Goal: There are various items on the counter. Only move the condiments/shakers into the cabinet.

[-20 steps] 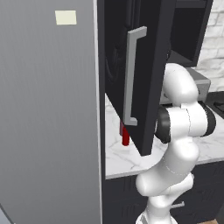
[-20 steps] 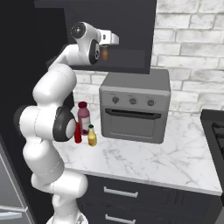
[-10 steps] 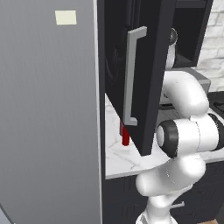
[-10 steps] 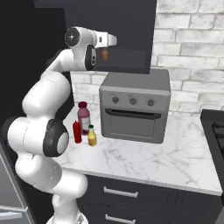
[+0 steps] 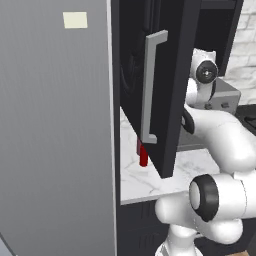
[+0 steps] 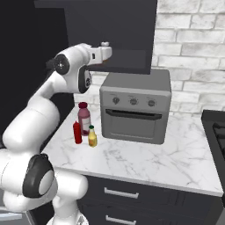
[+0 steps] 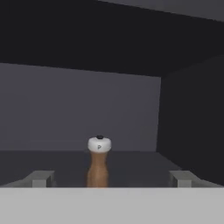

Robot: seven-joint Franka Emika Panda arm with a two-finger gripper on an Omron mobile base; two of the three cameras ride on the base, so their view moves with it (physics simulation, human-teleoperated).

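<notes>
On the cabinet shelf, seen in the hand view, a shaker (image 7: 99,162) is standing upright beyond the two fingertips (image 7: 40,178) of the gripper (image 7: 109,178). The gripper is standing wide, jaws well apart, gripping nothing. The shaker's long axis is running vertically, brown body below, white cap on top pointing up at the cabinet (image 7: 192,122) ceiling. It appears placed, and the step in hand is judged to be backing the gripper away. This move calls for drawing the gripper straight back out without brushing the shaker, then clearing the open door (image 5: 165,95) and its handle (image 5: 150,85).

Further off, on the counter (image 6: 145,158), three bottles are grouped just left of the oven (image 6: 134,105): a slim red bottle (image 6: 78,132), a small yellow bottle (image 6: 92,136) beside it, and a taller dark-red jar (image 6: 84,117) behind. All three are standing upright, caps up. At least the red bottle is judged a condiment awaiting transfer, so the task is partway done. The gripper (image 6: 104,49) is drawing back out of the cabinet above them.
</notes>
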